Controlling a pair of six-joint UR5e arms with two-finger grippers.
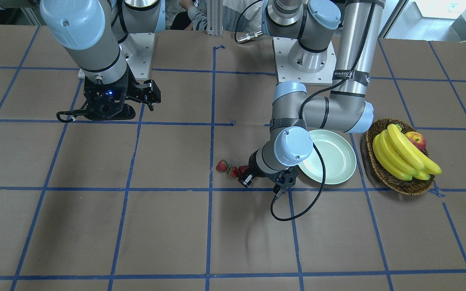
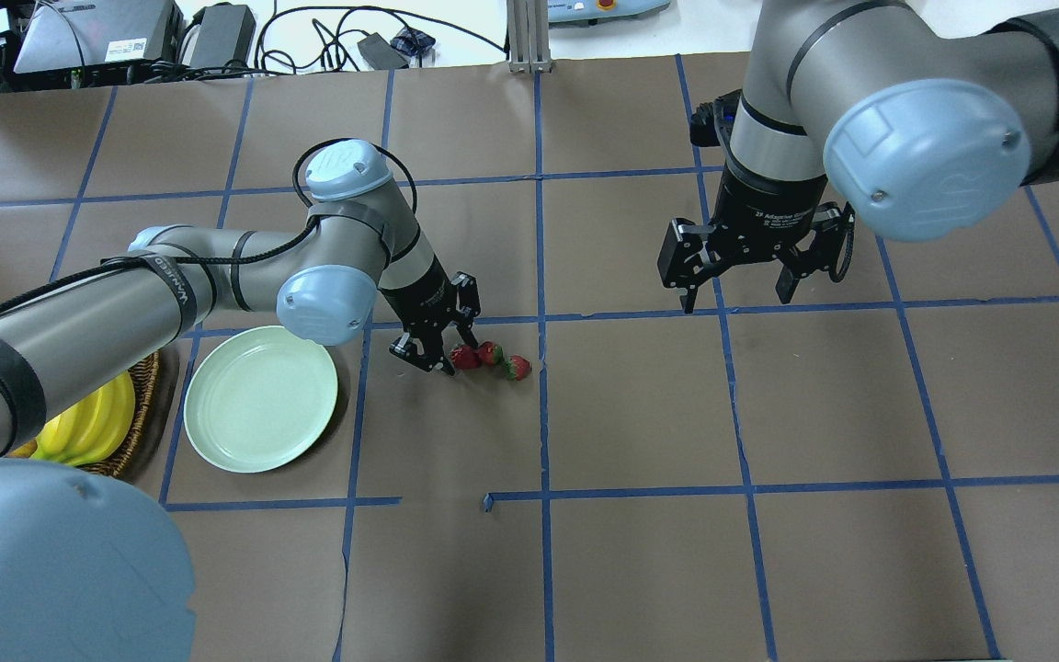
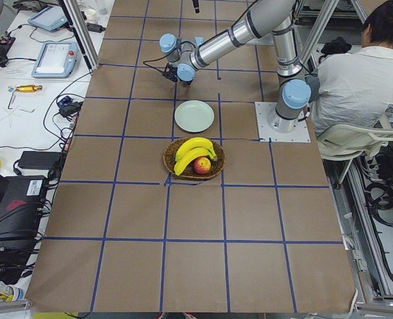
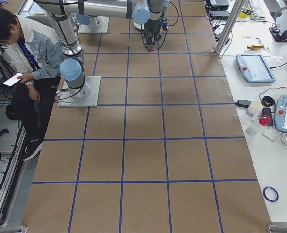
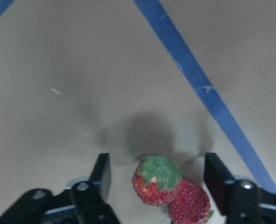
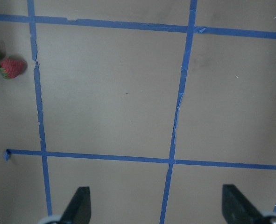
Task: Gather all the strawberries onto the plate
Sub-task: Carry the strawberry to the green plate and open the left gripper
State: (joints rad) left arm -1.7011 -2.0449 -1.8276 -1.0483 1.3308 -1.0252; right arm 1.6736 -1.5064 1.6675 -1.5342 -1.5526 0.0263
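Observation:
Three strawberries lie in a short row on the brown table (image 2: pixel 465 357) (image 2: pixel 491 353) (image 2: pixel 518 368), also seen in the front view (image 1: pixel 222 165) (image 1: pixel 233 171). My left gripper (image 2: pixel 428 354) is open and low at the row's plate-side end. In the left wrist view its fingers (image 5: pixel 102 172) stand either side of the nearest strawberry (image 5: pixel 156 179), apart from it, with a second strawberry (image 5: pixel 190 205) touching it. The mint-green plate (image 2: pixel 260 400) is empty, left of that gripper. My right gripper (image 2: pixel 739 294) is open and empty, held above the table.
A wicker basket (image 1: pixel 399 184) with bananas (image 1: pixel 403 155) and an apple (image 1: pixel 416 139) stands beside the plate (image 1: pixel 332 161). Blue tape lines grid the table. A seated person (image 3: pixel 359 73) is behind the robot's base. Two strawberries (image 6: pixel 10 67) show at the right wrist view's left edge.

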